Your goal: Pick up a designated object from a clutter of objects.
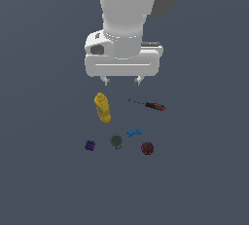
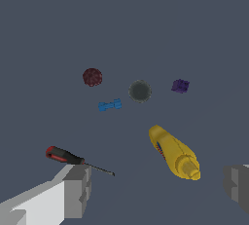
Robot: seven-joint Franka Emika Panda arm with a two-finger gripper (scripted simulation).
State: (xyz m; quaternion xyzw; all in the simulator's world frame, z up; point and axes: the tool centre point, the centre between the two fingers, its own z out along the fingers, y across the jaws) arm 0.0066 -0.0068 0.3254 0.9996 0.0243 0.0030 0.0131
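Note:
The small round can [image 1: 116,141] with a dark grey-green top stands on the grey floor, between the purple cube [image 1: 90,145] and the dark red ball [image 1: 147,148]. It also shows in the wrist view [image 2: 140,91]. My gripper [image 1: 122,80] hangs open and empty well above and behind the clutter. In the wrist view its two fingers [image 2: 78,190] sit wide apart, far from the can. The can's blue label does not show from above.
A yellow bottle [image 1: 102,107] lies on its side behind the can. A red-and-black-handled screwdriver [image 1: 148,105] lies toward the exterior view's right. A small blue piece [image 1: 134,132] lies just beside the can.

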